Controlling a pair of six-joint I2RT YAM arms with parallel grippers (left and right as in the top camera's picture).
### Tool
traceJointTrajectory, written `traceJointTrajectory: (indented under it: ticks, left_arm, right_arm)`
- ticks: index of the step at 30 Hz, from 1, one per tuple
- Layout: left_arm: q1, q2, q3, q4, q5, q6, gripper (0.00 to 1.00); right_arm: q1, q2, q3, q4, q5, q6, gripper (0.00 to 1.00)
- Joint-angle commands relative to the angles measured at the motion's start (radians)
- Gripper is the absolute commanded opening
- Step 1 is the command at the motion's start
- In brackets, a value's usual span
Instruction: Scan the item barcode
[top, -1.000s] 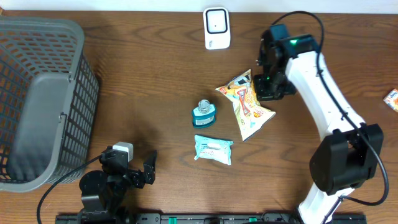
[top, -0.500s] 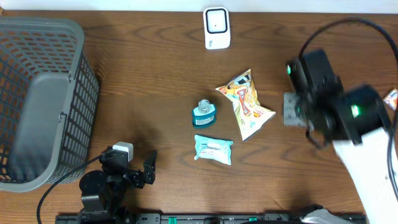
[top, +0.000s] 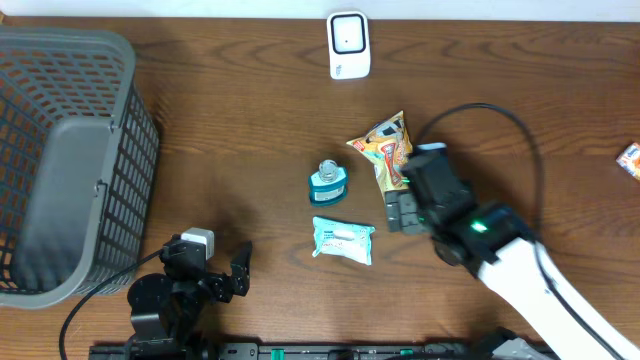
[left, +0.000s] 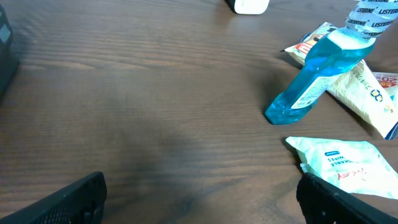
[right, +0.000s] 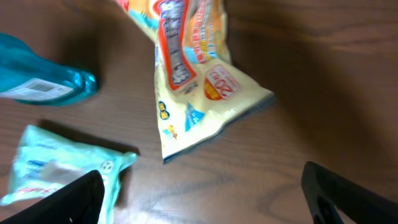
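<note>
Presently: snack bag (right: 193, 74), mid-table, sticker "20", beneath right gripper (right: 200, 174), jaws spread, empty. Blue bottle (left: 323, 68), "LISTERINE". Packet (left: 345, 158), "WIPES". Left gripper (left: 200, 182) spread wide, empty. White scanner (top: 348, 45), far edge.

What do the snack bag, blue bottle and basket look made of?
Snack bag: thin printed plastic film, glossy. It is crinkled and catches glare.
Blue bottle: smooth see-through plastic, probably. The blue could be tint or liquid.
Basket: dark grey open mesh, matte. It could be moulded plastic or coated wire; I can't tell from here.
</note>
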Motion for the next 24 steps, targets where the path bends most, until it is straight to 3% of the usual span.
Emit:
traceJointTrajectory:
  ticks: [1, 9, 18, 24]
  left_arm:
    - [-0.003, -0.006, 0.005, 0.000, -0.002, 0.014, 0.98]
    - [-0.003, -0.006, 0.005, 0.000, -0.002, 0.014, 0.98]
    - [-0.003, -0.006, 0.005, 0.000, -0.002, 0.014, 0.98]
    - [-0.003, -0.006, 0.005, 0.000, -0.002, 0.014, 0.98]
  right_arm:
    - [0.050, 0.116, -0.011, 0.047, 0.119, -0.097, 0.99]
    - [0.074, 0.391, -0.011, 0.187, 0.198, -0.218, 0.99]
    - [0.100, 0.529, -0.011, 0.362, 0.327, -0.321, 0.98]
    - [0.095, 0.662, -0.011, 0.296, 0.387, -0.292, 0.77]
